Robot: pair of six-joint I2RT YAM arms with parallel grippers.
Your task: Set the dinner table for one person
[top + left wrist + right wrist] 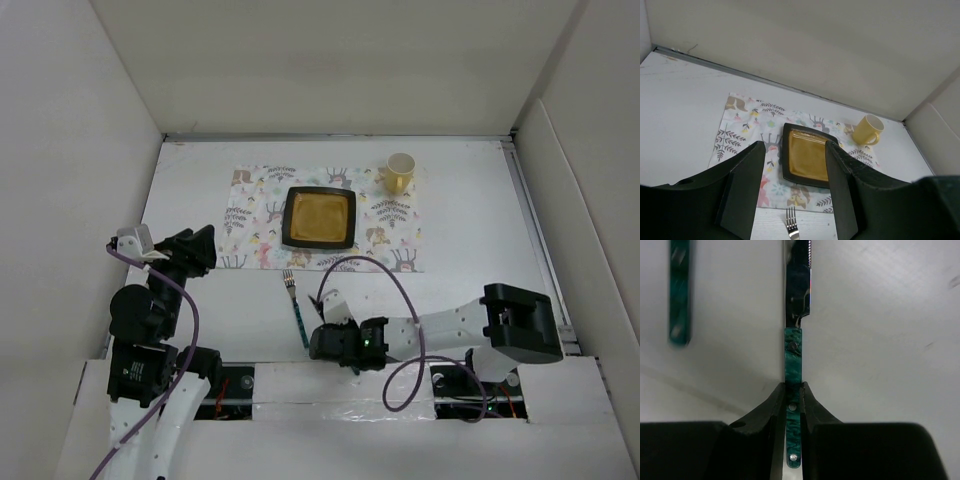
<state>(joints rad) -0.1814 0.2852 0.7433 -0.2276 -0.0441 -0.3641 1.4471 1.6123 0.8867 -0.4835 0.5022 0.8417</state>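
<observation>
Dinner table (pixel 200 180) from above: the white top carries an animal-print placemat (pixel 250 220) at its far middle, with a dark square plate (pixel 320 218) on the mat and a yellow mug (pixel 400 173) at the mat's far right corner. A fork (pixel 296 305) lies on bare table just near of the mat, tines toward it. Your right gripper (pixel 320 336) sits low beside the fork's handle. Your left gripper (pixel 200 245) hangs over the left side, well apart from everything.

Left wrist view: its fingers (pixel 747 190) stand wide with nothing between them, looking across at the plate and mug.

Right wrist view: the jaws are pinched onto the green handle of a knife (pixel 793 360), blade pointing away, with the fork's handle just to its left.

You look to be at the knife pickup. Next, I'd judge, you lift it without nudging the fork, carry it to the plate's right side and lay it parallel to the plate's edge.
</observation>
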